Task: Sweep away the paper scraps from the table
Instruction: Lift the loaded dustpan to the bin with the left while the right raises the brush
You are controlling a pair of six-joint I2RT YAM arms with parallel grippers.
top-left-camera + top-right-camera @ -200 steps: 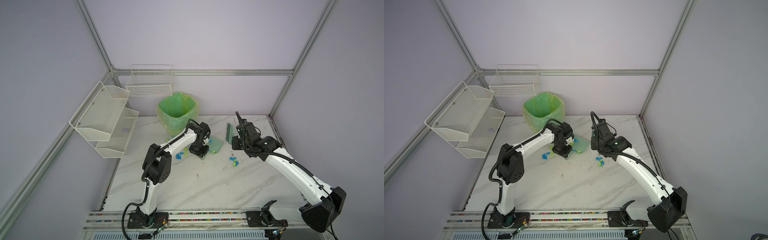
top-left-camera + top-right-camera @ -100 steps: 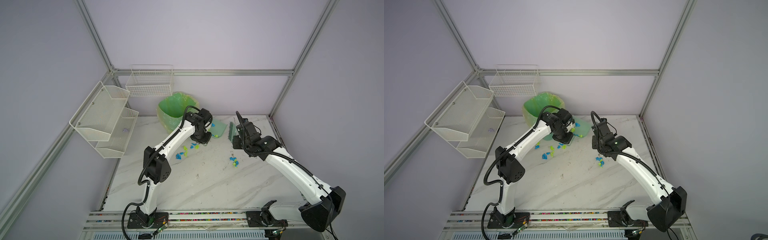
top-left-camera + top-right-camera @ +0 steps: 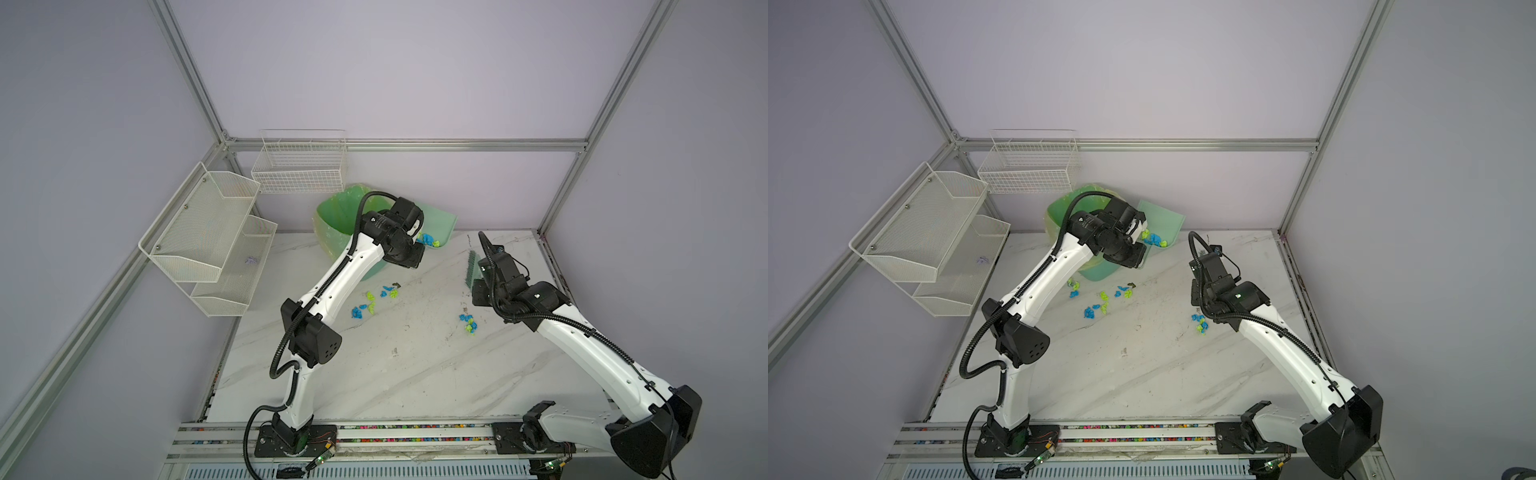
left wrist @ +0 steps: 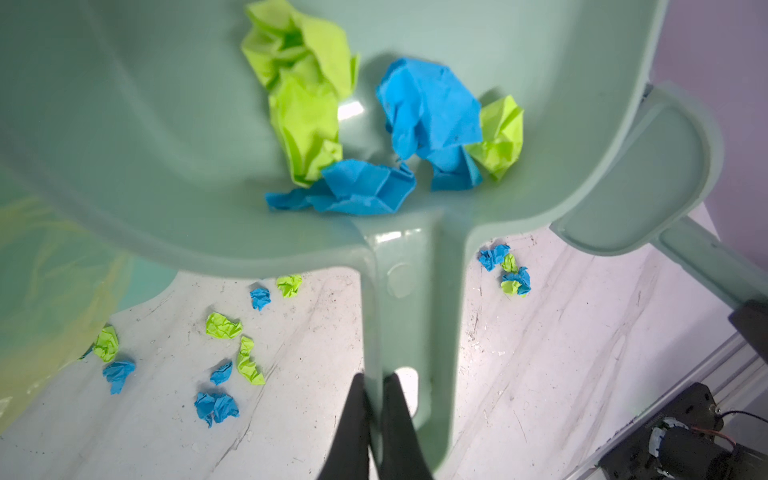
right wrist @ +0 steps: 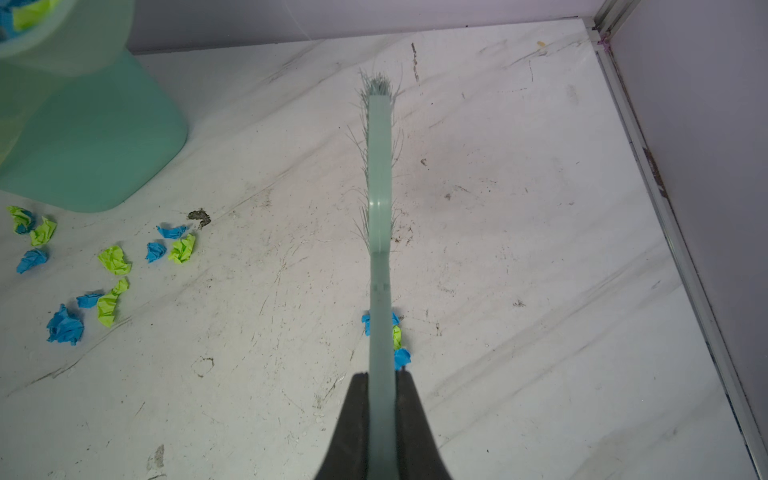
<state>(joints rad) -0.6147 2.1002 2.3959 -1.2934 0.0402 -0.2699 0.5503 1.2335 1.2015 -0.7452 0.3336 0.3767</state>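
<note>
My left gripper (image 4: pixel 376 376) is shut on the handle (image 4: pixel 409 291) of a pale green dustpan (image 3: pixel 440 222), which hangs tilted in the air just right of the bin. Several blue and lime paper scraps (image 4: pixel 428 112) lie in the pan at its handle end. More paper scraps (image 3: pixel 370 301) are scattered on the white marble table (image 3: pixel 415 374) below, and a small cluster (image 3: pixel 468 323) sits by the right arm. My right gripper (image 5: pixel 380 376) is shut on a pale green brush (image 5: pixel 380 174), held low over the table's right side with its bristles near the far edge.
A green bin (image 3: pixel 338 216) lined with a green bag stands at the back of the table, behind the left arm. White mesh shelves (image 3: pixel 208 232) and a wire basket (image 3: pixel 299 166) hang on the left and back walls. A dark speck (image 5: pixel 198 215) lies near the scraps.
The left arm has lifted the dustpan off the table and carried it up and back beside the bin, uncovering scraps below. The right arm and brush have shifted slightly to the right.
</note>
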